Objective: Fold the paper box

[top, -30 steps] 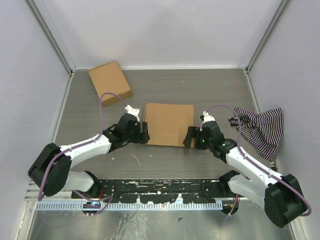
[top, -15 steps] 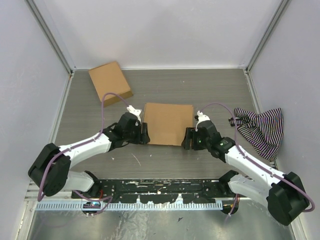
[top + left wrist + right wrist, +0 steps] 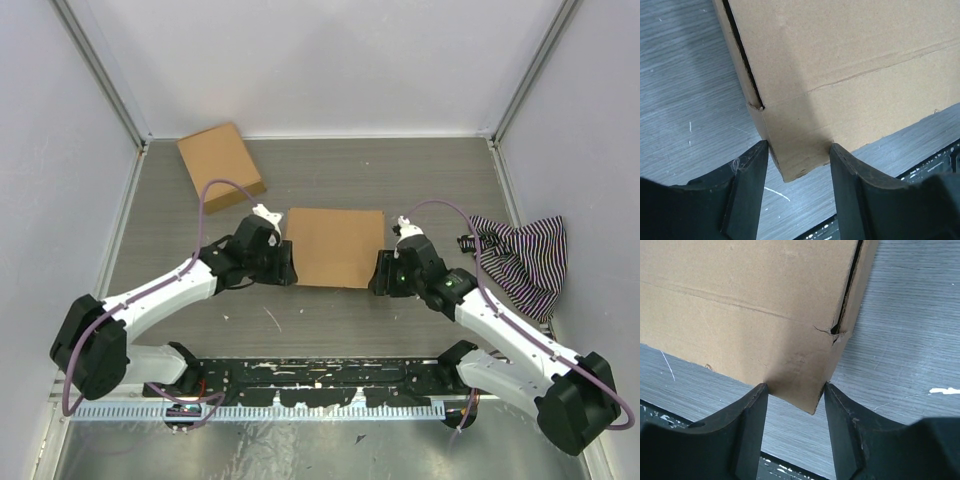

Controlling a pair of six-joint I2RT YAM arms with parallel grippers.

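The paper box (image 3: 850,65) runs off the top and right edges of the left wrist view, and off the top and left of the right wrist view. The bottom edge crops the roots of the left pincer (image 3: 799,147) and the right pincer (image 3: 795,387). From above, their tips are too small to judge contact. The box's underside on the counter (image 3: 330,180) is hidden.

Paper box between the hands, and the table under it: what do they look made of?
Paper box: matte brown cardboard, going by raw fibrous edges and pressed creases. Table: grey wood-grain surface, probably laminate, scuffed with white scratches.
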